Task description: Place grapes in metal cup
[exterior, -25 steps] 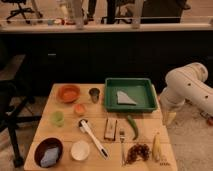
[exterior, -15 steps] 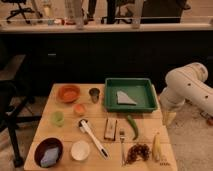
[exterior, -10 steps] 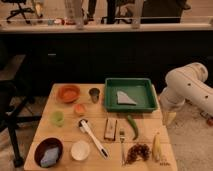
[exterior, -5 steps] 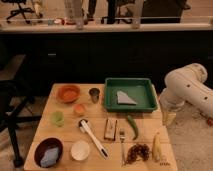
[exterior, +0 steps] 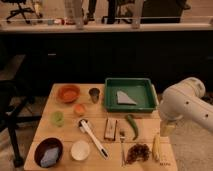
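Hovering at the bench's right edge, my gripper [exterior: 167, 129] (open or closed, I cannot tell) sits near the grapes [exterior: 138, 152] by the front-right corner; the metal cup [exterior: 94, 94] stands at the back edge. Wisest: move down and toward the front.

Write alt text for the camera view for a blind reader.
The grapes lie at the wooden table's front edge, apart from the metal cup beside a green tray. The gripper hangs by the table's right edge, near the corn cob.

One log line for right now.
gripper: at right edge of wooden table | dark reddish-brown grape bunch: front right | small grey metal cup: rear, beside orange bowl
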### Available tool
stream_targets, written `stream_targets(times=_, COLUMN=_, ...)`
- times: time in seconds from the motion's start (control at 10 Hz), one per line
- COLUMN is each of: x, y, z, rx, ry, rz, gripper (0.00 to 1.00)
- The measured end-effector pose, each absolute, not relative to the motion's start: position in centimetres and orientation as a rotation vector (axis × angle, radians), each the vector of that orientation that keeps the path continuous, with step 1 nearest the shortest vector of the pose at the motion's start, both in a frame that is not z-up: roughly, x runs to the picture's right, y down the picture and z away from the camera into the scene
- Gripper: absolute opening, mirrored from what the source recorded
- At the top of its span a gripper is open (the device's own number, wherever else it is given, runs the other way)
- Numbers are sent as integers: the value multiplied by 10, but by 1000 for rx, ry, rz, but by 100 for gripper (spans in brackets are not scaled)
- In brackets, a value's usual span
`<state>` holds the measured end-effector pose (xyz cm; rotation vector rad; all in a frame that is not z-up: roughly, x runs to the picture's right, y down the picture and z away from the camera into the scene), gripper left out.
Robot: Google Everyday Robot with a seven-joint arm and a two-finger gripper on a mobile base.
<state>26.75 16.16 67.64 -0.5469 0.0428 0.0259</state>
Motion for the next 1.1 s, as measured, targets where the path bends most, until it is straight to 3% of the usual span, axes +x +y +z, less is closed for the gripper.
stream_targets(times=0.4, x=264, y=195, z=685, rx=-575, ry=-60, rz=71, gripper=80)
stream_targets(times=0.7, x=262, y=212, z=691, rx=-620, ry=-246, rz=203, gripper=80)
stream_targets(times=1.1, x=247, y=230, z=698, rx=-665, ry=-295, rz=255, gripper=80)
